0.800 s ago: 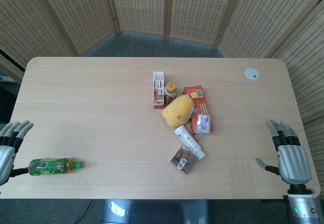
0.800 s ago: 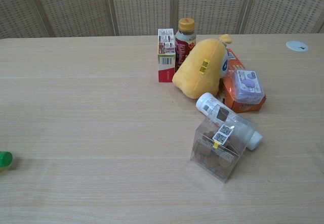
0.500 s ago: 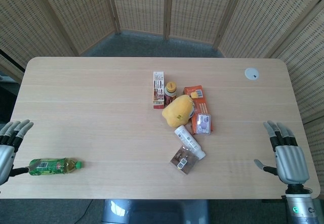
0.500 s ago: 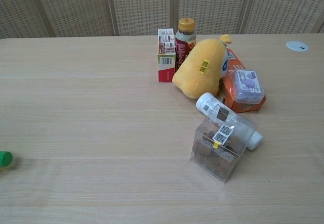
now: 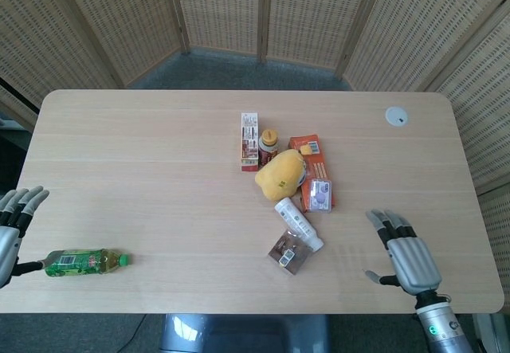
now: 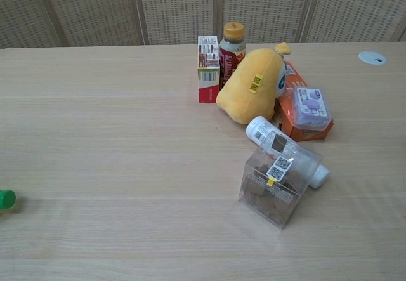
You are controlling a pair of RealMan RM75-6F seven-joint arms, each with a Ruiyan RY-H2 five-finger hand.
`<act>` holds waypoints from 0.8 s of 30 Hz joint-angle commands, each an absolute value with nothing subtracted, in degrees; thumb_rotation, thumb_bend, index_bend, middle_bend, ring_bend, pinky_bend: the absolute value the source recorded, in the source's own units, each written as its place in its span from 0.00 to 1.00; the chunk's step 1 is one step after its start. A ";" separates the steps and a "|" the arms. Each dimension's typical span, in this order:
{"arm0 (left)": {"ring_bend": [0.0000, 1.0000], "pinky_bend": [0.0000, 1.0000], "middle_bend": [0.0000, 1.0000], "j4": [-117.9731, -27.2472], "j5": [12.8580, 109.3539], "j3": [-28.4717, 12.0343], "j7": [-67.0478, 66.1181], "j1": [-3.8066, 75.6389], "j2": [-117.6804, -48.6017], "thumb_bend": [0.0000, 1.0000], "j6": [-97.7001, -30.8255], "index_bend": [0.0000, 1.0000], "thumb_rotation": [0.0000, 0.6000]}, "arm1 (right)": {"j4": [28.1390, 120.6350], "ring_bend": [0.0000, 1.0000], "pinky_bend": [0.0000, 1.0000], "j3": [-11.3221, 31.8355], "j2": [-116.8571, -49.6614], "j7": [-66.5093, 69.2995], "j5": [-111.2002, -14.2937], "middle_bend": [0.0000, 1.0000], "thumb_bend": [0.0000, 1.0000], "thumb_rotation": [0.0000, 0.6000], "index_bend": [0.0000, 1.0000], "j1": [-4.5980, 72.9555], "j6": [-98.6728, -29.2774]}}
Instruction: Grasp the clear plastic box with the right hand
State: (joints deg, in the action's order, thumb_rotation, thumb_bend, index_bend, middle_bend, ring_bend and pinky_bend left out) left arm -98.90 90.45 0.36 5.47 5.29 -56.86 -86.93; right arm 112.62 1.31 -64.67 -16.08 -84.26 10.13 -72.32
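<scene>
The clear plastic box (image 5: 288, 252) holds brown pieces and carries a small label; it stands near the table's front edge, touching the white bottle (image 5: 298, 223). In the chest view the clear plastic box (image 6: 272, 193) is at centre right. My right hand (image 5: 407, 255) hovers open, fingers spread, well to the right of the box, palm down. At the far left edge my left hand (image 5: 11, 229) is open beside a green bottle (image 5: 84, 262). Neither hand shows in the chest view.
Behind the box lie a yellow plush toy (image 5: 280, 174), an orange packet (image 5: 309, 160) with a small purple-lidded tub (image 5: 320, 194), a brown bottle (image 5: 268, 144) and a red-white carton (image 5: 250, 140). A white round disc (image 5: 396, 115) sits at the far right. Wicker screens stand behind the table (image 5: 143, 170).
My right hand has moved left and inward over the table, toward the box. My left hand has barely moved. The objects have not moved.
</scene>
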 commanded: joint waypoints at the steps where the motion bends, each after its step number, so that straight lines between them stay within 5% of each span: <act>1: 0.00 0.00 0.00 -98.85 90.24 0.26 5.64 5.28 -56.82 0.07 -86.79 0.08 1.00 | 115.07 0.00 0.00 1.44 -66.01 -18.11 -81.75 0.00 0.00 1.00 0.00 11.64 -70.23; 24: 0.00 0.00 0.00 -98.81 90.62 0.11 6.70 5.06 -56.52 0.07 -86.54 0.08 1.00 | 120.00 0.00 0.00 4.05 -90.42 -41.89 -62.89 0.00 0.00 1.00 0.00 17.10 -72.94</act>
